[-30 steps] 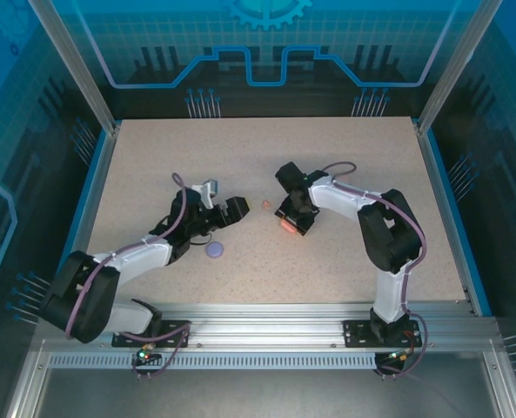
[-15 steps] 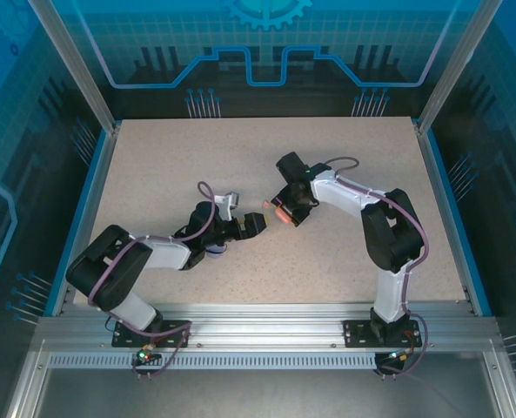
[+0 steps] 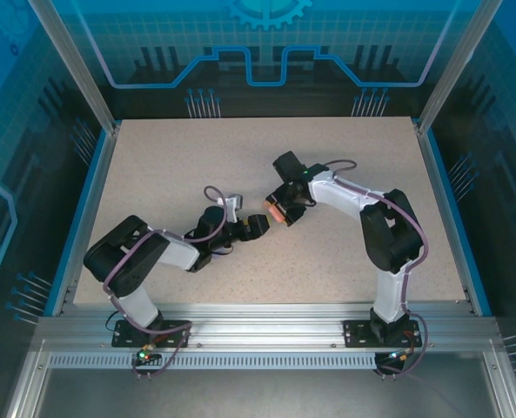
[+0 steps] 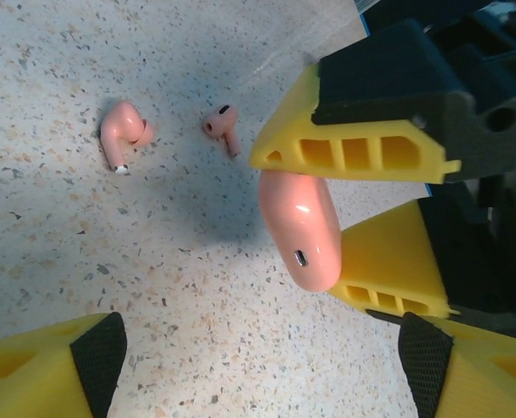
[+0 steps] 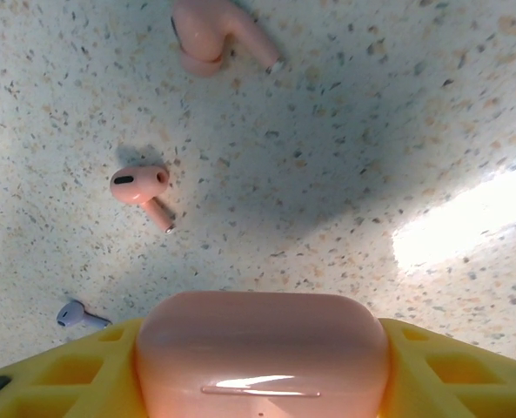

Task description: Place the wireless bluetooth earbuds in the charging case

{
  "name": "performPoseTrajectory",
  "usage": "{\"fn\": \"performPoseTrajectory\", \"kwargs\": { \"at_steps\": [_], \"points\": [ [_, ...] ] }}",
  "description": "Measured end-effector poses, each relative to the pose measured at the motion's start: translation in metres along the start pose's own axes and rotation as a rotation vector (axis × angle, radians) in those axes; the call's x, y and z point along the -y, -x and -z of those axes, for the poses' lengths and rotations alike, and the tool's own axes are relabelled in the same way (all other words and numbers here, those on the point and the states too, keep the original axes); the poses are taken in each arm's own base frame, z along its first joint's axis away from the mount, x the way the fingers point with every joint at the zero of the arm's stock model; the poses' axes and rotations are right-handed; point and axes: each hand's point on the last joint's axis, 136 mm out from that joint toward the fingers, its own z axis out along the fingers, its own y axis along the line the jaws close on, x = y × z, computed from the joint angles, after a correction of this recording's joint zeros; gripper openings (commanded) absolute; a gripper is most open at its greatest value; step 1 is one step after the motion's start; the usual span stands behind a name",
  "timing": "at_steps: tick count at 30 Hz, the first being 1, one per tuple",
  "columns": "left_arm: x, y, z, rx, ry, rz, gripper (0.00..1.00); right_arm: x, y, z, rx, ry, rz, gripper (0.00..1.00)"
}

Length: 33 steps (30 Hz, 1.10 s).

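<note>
Arms closing in: left gripper (image 3: pixel 256 226), jaws wide, is swinging down beside the pink charging case (image 4: pixel 299 228) the right gripper (image 3: pixel 277 212) is clamping; two pink earbuds (image 4: pixel 125 132) are lying just beyond the case, awaiting pickup.

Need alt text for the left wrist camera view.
The right end effector clamps a pink charging case over the speckled table. Two pink earbuds lie loose at upper left; the left end effector, open, frames the bottom corners.

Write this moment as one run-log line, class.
right pincer: shut on pink case | left pincer: open, empty | pink earbuds: loose on table
</note>
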Motion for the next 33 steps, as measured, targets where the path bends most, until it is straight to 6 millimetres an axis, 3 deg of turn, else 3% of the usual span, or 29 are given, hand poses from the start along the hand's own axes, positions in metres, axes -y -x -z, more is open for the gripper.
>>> {"fn": "performPoseTrajectory", "kwargs": {
  "at_steps": [10, 33],
  "points": [
    [0.007, 0.015, -0.014, 0.046, -0.020, -0.004, 0.71, -0.020, -0.014, 0.007, -0.013, 0.054, 0.028, 0.58],
    [0.007, 0.024, -0.026, 0.072, -0.019, 0.012, 0.51, -0.024, -0.020, 0.006, -0.030, 0.067, 0.032, 0.57]
  ]
}}
